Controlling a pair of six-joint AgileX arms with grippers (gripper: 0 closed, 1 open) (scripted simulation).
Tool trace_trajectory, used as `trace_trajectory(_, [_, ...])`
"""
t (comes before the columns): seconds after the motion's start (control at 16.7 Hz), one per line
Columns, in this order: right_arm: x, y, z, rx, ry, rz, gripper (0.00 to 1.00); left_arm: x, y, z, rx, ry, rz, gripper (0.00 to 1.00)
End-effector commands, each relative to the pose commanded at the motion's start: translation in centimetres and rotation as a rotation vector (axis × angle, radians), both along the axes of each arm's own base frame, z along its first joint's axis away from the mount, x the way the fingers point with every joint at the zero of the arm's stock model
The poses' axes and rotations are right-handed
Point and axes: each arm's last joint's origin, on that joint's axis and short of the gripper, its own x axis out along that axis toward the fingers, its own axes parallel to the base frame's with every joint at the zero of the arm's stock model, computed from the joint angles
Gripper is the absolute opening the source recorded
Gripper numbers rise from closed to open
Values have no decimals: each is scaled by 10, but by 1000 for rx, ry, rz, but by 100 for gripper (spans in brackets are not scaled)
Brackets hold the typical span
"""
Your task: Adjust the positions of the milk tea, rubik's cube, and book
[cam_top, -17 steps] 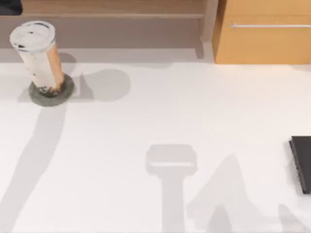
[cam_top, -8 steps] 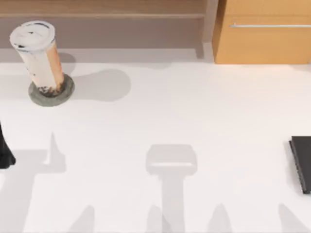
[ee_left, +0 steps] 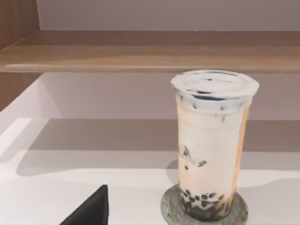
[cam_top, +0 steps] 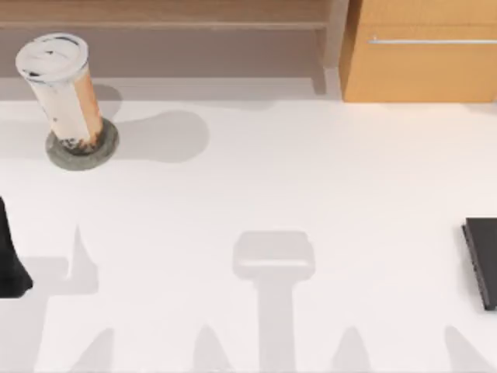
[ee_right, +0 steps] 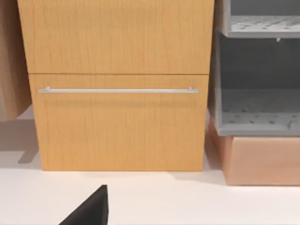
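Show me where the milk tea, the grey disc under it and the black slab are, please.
milk tea (cam_top: 68,97), top view, on its white and orange side.
grey disc (cam_top: 106,146), top view, on the bare rim beside the cup.
black slab (cam_top: 484,263), top view, on its flat top at the table's right edge.

The white table (cam_top: 311,186) carries a grey round disc (cam_top: 81,151) near its far left corner (milk tea (cam_top: 62,89) upright on it) and a black flat slab (cam_top: 483,263) at its right edge.

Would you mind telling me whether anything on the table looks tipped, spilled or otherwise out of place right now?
Nothing stands out. The milk tea stands upright on the grey round disc at the table's far left, lid on and nothing spilled. A black flat slab lies flat at the right edge.
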Motion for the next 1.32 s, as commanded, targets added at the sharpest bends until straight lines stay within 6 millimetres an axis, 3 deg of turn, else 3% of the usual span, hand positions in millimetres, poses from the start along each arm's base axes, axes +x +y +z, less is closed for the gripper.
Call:
trace_trajectory(0.24, [0, 0, 2, 0, -1, -1, 100, 0, 0, 0, 0, 0, 0, 100])
trace_trajectory(0.36, [1, -1, 14, -2, -9, -2, 100, 0, 0, 0, 0, 0, 0, 100])
trace_trajectory(0.54, [8, -5, 49, -7, -29, -4, 100, 0, 0, 0, 0, 0, 0, 100])
trace_trajectory(0.72, [30, -12, 95, -15, -41, -3, 100, 0, 0, 0, 0, 0, 0, 100])
trace_trajectory(0.84, [59, -21, 123, -18, -27, -2, 100, 0, 0, 0, 0, 0, 0, 100])
trace_trajectory(1.02, [117, -45, 149, -15, 8, -2, 100, 0, 0, 0, 0, 0, 0, 100])
trace_trajectory(1.2, [176, -78, 163, -17, 6, -3, 100, 0, 0, 0, 0, 0, 0, 100])
trace_trajectory(1.32, [216, -104, 159, -16, 12, -4, 100, 0, 0, 0, 0, 0, 0, 100])
